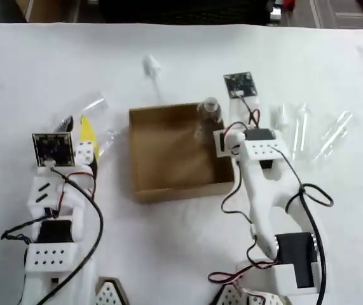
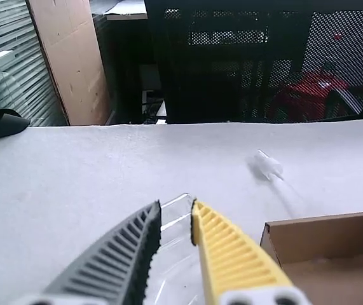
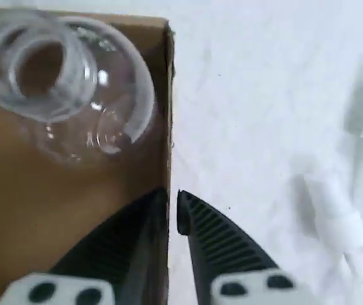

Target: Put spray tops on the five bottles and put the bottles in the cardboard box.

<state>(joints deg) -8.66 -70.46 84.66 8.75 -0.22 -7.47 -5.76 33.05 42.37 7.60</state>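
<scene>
The cardboard box (image 1: 168, 181) sits mid-table. One clear bottle (image 1: 208, 114) without a spray top stands upright in its far right corner, its open neck (image 3: 41, 63) seen from above. My right gripper (image 1: 222, 141) straddles the box's right wall (image 3: 168, 95), one finger inside and one outside, pinched on the cardboard (image 3: 171, 206). To the left of the box, my left gripper (image 1: 78, 127) is low over the table. Its grey and yellow fingers are nearly closed and empty, above a clear bottle (image 2: 176, 219) lying on the table. A white spray top (image 1: 150, 65) (image 2: 269, 166) lies beyond the box.
Right of the box lie more clear bottles (image 1: 334, 133) and spray tops (image 1: 283, 117), one spray top (image 3: 334, 210) close to my right gripper. Dark furniture stands past the table's far edge.
</scene>
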